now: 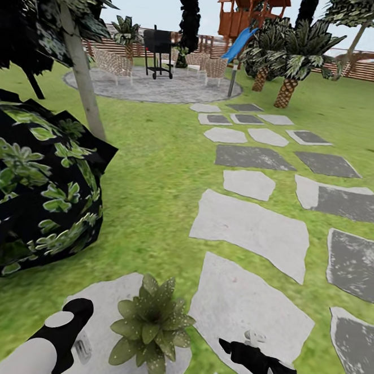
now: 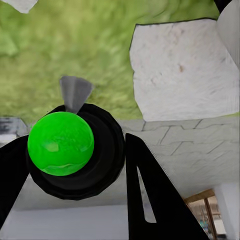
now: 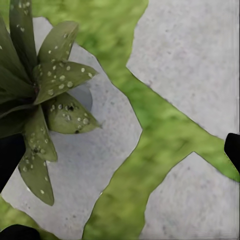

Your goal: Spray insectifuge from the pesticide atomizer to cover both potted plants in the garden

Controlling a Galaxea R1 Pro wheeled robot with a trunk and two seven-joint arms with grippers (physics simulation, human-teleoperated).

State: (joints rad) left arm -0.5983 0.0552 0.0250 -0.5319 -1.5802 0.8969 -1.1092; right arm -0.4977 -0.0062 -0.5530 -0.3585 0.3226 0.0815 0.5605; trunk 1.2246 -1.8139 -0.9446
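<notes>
At six o'clock on the lawn, a potted plant sits between both grippers. Left gripper clamps the pesticide atomizer; right gripper's grip I cannot tell.

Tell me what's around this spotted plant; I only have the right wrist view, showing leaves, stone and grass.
Observer: In the head view the potted plant sits on a pale stepping stone between both arms, with a dark bush on the left.
Operator: What's at the left end effector?
Observer: In the left wrist view its fingers flank a black round object topped by a green ball; I can't tell whether that is the atomizer.
</notes>
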